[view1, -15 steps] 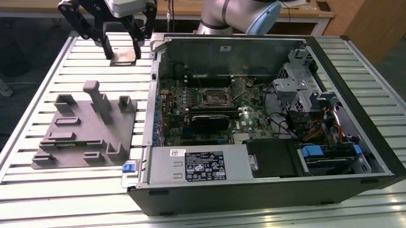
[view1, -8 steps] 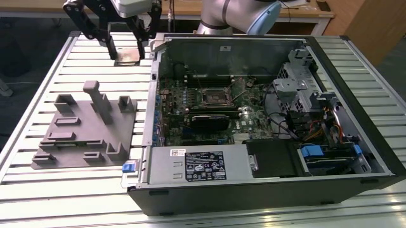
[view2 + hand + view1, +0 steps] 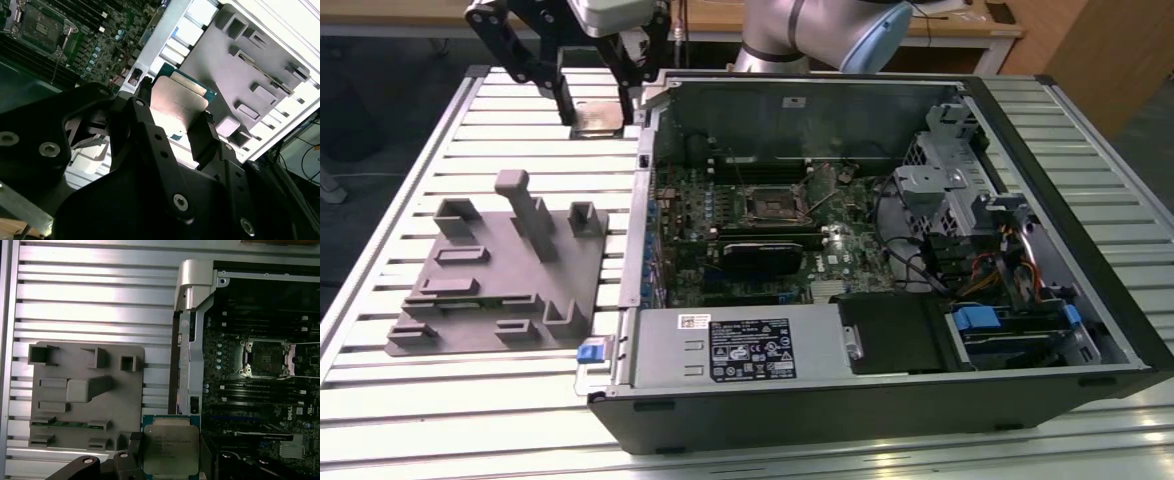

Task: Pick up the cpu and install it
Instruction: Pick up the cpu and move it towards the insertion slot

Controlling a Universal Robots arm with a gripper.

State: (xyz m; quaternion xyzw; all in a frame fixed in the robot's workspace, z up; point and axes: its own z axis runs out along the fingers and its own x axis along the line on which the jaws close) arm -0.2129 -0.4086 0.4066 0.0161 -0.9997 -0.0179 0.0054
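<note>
open computer case [image 3: 881, 420], lower right of the exterior view, on slatted metal table [image 3: 454, 430]; silver box with white label [image 3: 740, 345] along its near edge. grey fixture [image 3: 494, 270], centre left, on the slats just beside the case. dark square socket [image 3: 767, 205], mid-frame on the green board. gripper [image 3: 599, 105], upper left, beyond the fixture, near the case's far corner; fingers [image 3: 567, 100] narrowed onto opposite edges of the cpu [image 3: 600, 120]. cpu held flat, silvery top facing the camera in the first wrist view.
</note>
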